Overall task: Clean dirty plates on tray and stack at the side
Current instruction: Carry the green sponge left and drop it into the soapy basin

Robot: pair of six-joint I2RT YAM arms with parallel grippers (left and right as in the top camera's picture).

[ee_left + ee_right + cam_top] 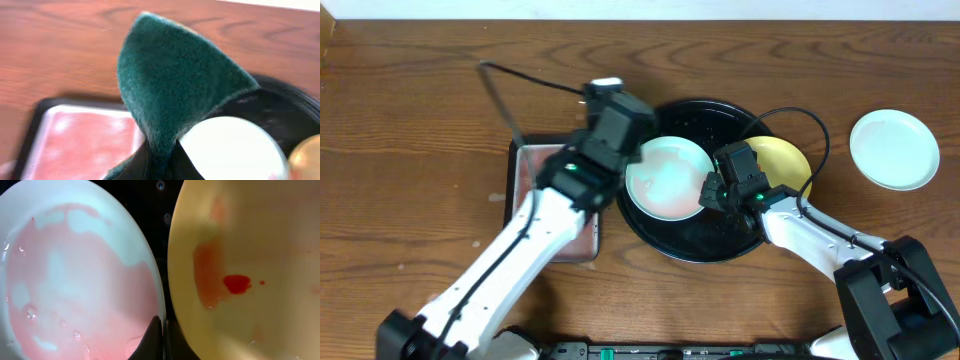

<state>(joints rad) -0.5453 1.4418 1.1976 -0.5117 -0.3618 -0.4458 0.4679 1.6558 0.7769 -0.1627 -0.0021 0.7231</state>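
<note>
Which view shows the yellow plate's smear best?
Right wrist: the yellow plate fills half the frame, its red smear clear. Overhead shows it partly behind the right arm, smear unseen. Left wrist catches only a blurred edge.

The left arm (510, 250) slants in from the near left of the tray (692, 254), with its wrist bent over the tray's left rim. The left gripper (159, 162) is clamped on a green sponge (175, 85), which stands up from the fingers. The right arm (810, 228) reaches in low from the tray's near right. Over the tray's middle, the right gripper (161, 337) has its fingers almost together, seemingly pinching the rim of the pale blue plate (75, 280).
</note>
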